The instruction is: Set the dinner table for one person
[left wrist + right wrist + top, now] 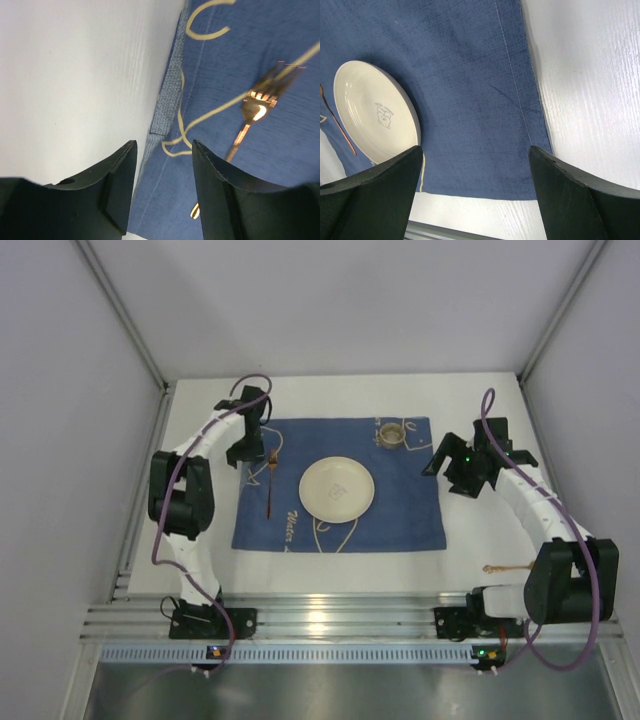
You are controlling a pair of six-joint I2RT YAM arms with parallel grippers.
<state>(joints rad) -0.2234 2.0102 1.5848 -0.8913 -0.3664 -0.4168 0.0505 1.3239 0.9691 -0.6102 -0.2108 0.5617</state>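
The white dinner table (340,565) carries a blue placemat (400,510) with white line drawings. On the mat lie a cream plate (337,487) at the centre, a copper fork (270,485) to its left and a small beige cup (392,433) at the far right. My left gripper (244,453) hovers open and empty over the mat's left edge (170,95), with the fork (255,107) just to its right. My right gripper (452,468) is open and empty above the mat's right edge (465,75). The plate (375,112) shows at the left of the right wrist view.
A second copper utensil (510,567) lies on the bare table beside the right arm's base. Grey walls close in the table on the left, right and back. An aluminium rail (330,618) runs along the near edge.
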